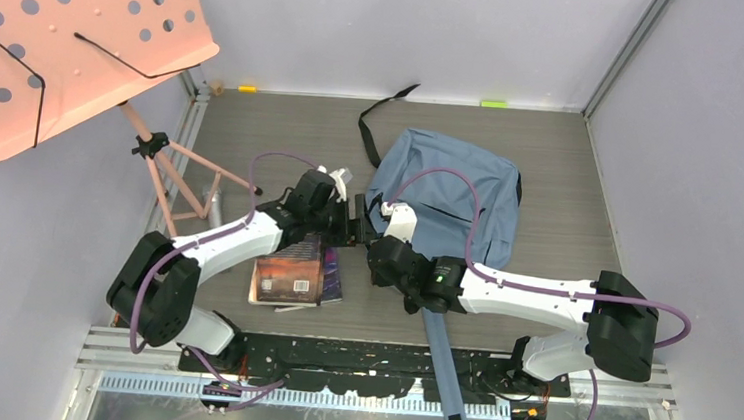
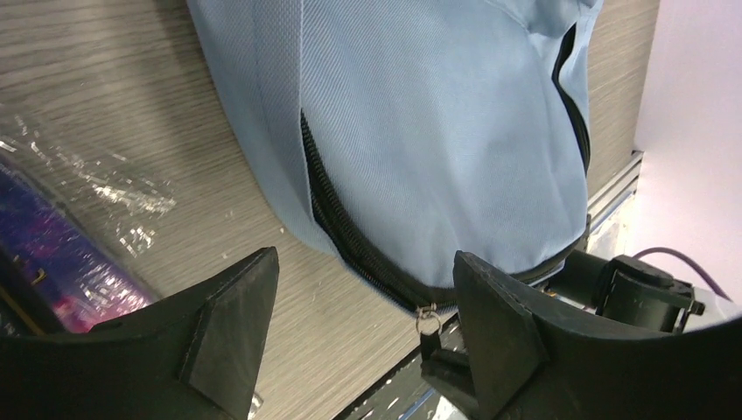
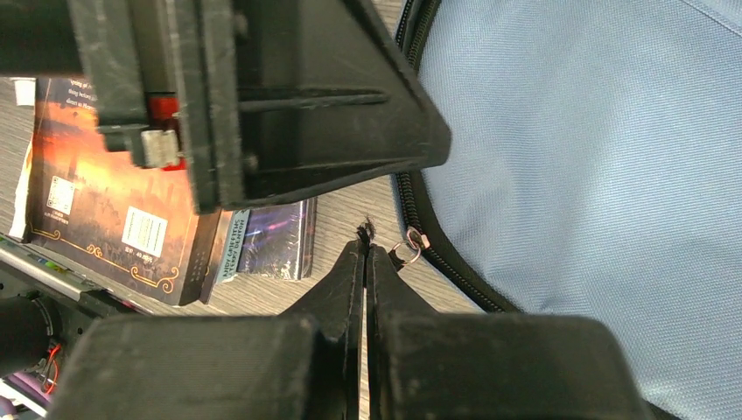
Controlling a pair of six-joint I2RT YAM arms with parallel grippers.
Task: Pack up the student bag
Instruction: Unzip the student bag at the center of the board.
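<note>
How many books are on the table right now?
2: an orange-covered book lies atop a purple book, stacked left of the student bag; others may hide beneath.

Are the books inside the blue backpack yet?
Out. The stack of paperback books lies on the grey wooden table beside the soft grey-blue fabric backpack, not inside it.

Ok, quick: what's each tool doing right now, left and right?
Left tool: open, holding nothing.
Right tool: shut, tips beside the zipper ring of the student bag; whether it grips anything cannot be told.
</note>
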